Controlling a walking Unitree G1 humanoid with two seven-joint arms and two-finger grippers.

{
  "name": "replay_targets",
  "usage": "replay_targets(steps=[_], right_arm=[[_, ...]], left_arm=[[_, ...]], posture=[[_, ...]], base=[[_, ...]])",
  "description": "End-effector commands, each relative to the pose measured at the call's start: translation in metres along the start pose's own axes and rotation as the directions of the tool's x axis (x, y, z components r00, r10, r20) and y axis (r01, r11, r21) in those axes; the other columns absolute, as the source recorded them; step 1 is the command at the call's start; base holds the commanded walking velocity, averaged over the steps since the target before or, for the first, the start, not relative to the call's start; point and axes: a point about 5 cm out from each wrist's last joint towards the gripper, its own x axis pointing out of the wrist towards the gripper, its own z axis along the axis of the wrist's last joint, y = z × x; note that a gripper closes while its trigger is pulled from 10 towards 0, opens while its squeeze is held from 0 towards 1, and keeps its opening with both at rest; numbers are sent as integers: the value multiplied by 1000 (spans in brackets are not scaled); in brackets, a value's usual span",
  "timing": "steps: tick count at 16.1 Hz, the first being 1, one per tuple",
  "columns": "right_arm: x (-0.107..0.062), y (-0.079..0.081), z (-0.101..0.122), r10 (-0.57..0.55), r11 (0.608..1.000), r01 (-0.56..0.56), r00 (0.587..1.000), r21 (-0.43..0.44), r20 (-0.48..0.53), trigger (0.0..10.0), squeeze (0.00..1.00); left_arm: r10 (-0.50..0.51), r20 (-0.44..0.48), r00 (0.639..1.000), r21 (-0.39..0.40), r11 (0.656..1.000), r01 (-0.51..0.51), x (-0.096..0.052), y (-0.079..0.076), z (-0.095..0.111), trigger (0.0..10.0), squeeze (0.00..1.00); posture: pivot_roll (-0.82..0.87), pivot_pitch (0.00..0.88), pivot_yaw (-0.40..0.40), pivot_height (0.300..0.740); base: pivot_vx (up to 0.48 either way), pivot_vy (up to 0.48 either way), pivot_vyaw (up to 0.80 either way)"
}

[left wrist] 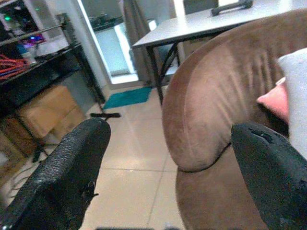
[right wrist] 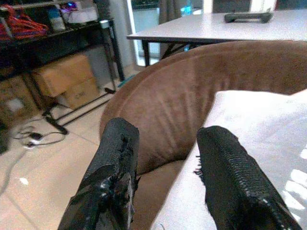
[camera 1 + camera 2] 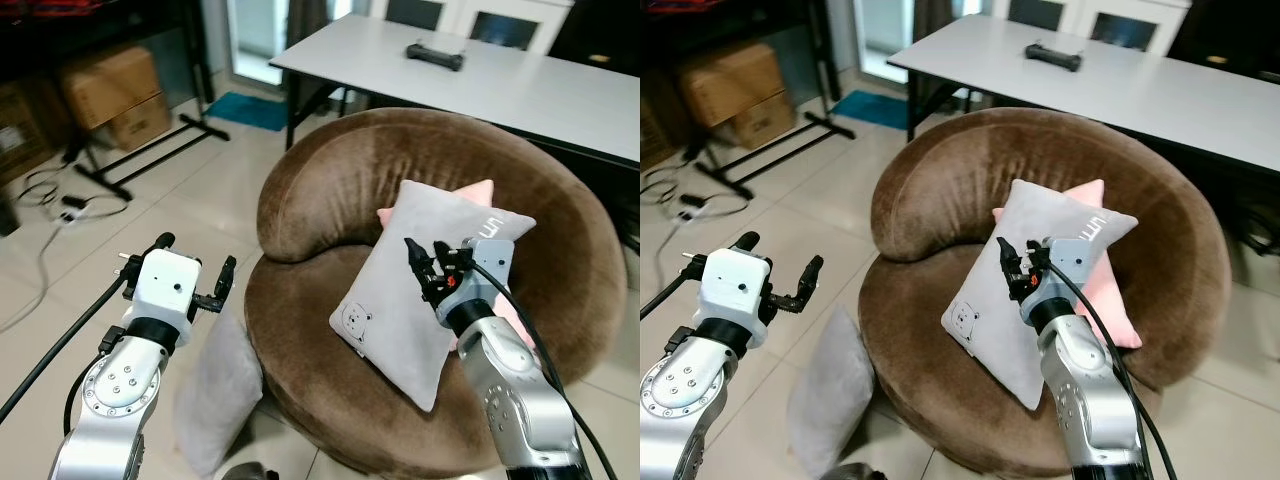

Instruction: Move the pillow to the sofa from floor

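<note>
Two end effectors, both spread and empty: right end effector [image 3: 428, 262] over grey pillow [image 3: 420, 290], left end effector [image 3: 190, 268] beside sofa [image 3: 330, 200].

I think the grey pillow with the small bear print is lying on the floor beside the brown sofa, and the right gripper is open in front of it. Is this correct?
Not quite. The grey pillow with the bear print is leaning on the brown sofa, not lying on the floor, as the left eye view shows. The pillow on the floor is a plain grey one. The right gripper is indeed open in front of it.
</note>
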Motion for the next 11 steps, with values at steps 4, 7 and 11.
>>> replay_targets(steps=[4,7,11], right_arm=[[-4,0,2,3,1000,-4,999,-22,-36,10000,0],[-4,0,3,5,999,-7,999,-35,-44,10000,0],[-3,1,4,10,999,-12,999,-37,-51,10000,0]], left_arm=[[11,2,1000,3,1000,-11,0,0,-1,10000,0],[12,1,1000,2,1000,-13,1,0,-1,10000,0],[15,3,1000,5,1000,-15,2,1,-1,10000,0]], posture=[[111,0,-49,740],[113,0,-50,740],[114,0,-50,740]], base=[[0,382,0],[0,379,0],[0,381,0]])
